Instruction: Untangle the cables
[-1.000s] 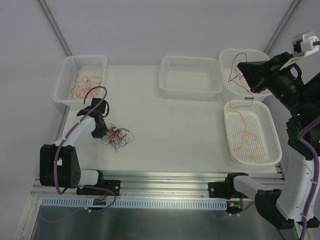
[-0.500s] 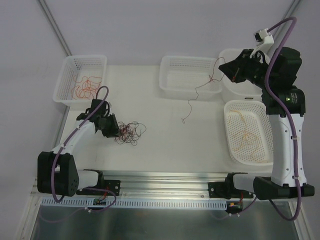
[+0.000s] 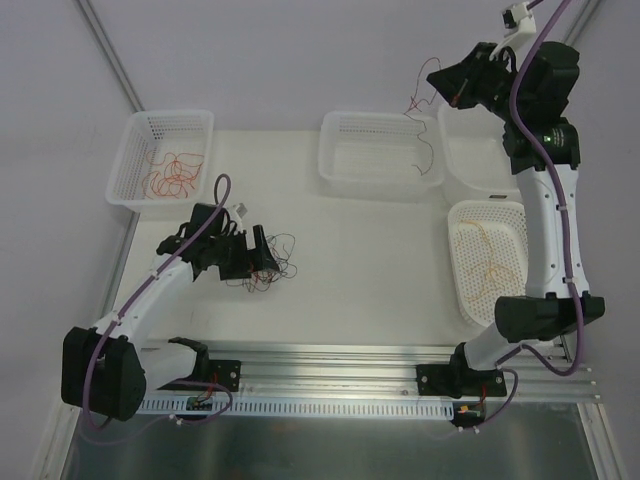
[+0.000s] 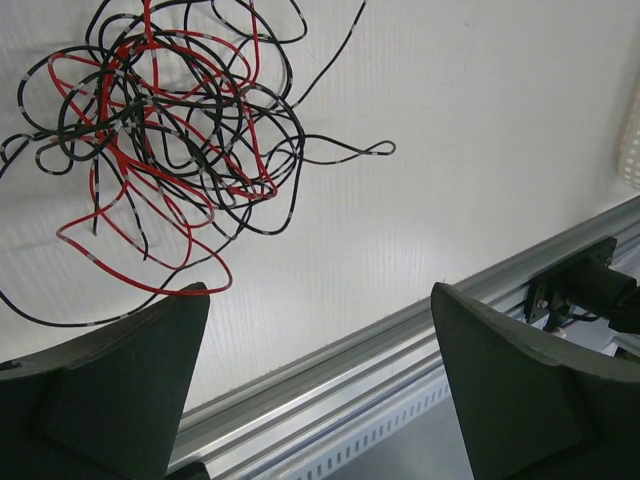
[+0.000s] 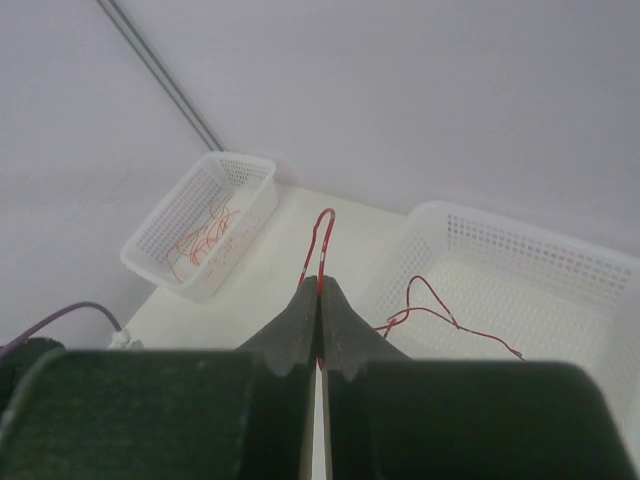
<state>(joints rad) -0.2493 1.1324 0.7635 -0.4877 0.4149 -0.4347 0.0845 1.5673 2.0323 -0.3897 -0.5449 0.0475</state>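
Cables in red and black are seen knotted into a tangle [image 4: 170,130] on the table [image 4: 450,150], just ahead of the left gripper [image 4: 320,300] and toward its left finger. Its jaws are spread wide and nothing is held between them. Only the two dark finger ends are caught by the left wrist view, and the tangle's outer loops are cut off at the top and left edges. The right gripper [image 5: 318,288] is raised high, its fingers pressed together and clamped on a thin red cable [image 5: 322,235], which arches in a small loop just beyond the fingertips. A further red strand [image 5: 440,310] is seen below and to the right of those fingers, over a white basket [image 5: 520,290]. Its join to the clamped cable is hidden by the fingers, and whether it touches the basket cannot be told. Well ahead and to the left, a second basket [image 5: 205,235] holds reddish strands too fine to be counted.
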